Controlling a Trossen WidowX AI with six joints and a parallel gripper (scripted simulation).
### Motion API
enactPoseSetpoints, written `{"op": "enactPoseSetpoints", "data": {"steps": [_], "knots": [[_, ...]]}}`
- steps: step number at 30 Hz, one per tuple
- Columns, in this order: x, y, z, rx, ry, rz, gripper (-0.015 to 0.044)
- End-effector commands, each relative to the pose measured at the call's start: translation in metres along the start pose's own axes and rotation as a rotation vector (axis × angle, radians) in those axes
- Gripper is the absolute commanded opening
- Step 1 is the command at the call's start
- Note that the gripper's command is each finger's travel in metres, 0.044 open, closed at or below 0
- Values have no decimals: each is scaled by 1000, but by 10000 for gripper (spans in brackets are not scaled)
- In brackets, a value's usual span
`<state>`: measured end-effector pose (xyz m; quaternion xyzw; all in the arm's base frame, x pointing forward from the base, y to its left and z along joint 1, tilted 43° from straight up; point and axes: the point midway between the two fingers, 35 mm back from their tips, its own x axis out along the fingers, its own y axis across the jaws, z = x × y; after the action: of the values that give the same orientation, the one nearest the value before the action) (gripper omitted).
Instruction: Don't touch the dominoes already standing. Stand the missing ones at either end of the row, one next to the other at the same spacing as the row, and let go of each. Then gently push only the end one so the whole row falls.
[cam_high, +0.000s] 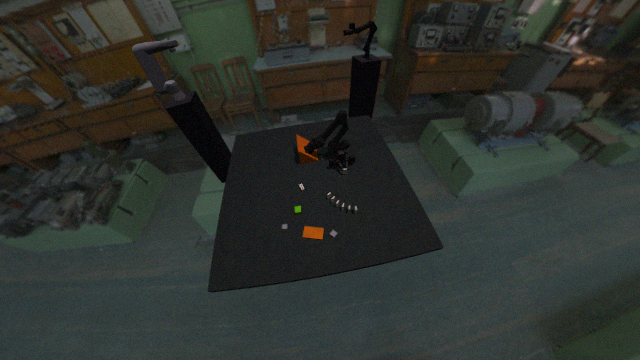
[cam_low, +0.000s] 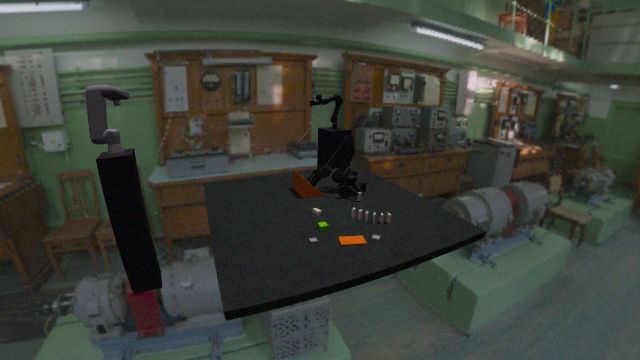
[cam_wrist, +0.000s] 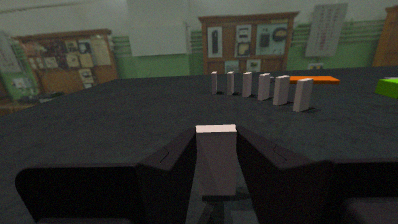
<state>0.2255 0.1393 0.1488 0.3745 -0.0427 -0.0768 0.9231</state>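
Several pale dominoes stand upright in a slightly curved row; its near end in the wrist view is a domino (cam_high: 329, 194) (cam_low: 353, 212) (cam_wrist: 302, 95), and its far end is another domino (cam_high: 355, 209) (cam_low: 389, 218) (cam_wrist: 214, 83). My gripper (cam_high: 344, 168) (cam_low: 358, 195) (cam_wrist: 215, 133) is shut on a pale domino (cam_wrist: 216, 167), which is held upright between the fingertips. It is behind the row, apart from it. How far its foot is above the table is hard to tell. Another white domino (cam_high: 301, 187) (cam_low: 317, 211) seems to lie flat left of the row.
On the dark table (cam_high: 260, 260) (cam_low: 270, 280) are a green block (cam_high: 297, 209) (cam_low: 323, 226) (cam_wrist: 389, 87), a flat orange plate (cam_high: 313, 232) (cam_low: 352, 240) (cam_wrist: 315, 79) between two small pale squares, and an upright orange wedge (cam_high: 303, 151) (cam_low: 305, 186) beside the arm.
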Motion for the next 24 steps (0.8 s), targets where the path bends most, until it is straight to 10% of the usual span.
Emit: {"op": "enactPoseSetpoints", "data": {"steps": [1, 14, 24], "knots": [[0, -1, -1, -10, -2, -5, 107], [0, -1, -1, -10, -2, -5, 440], [1, 3, 29, -6, -1, -2, 440]]}}
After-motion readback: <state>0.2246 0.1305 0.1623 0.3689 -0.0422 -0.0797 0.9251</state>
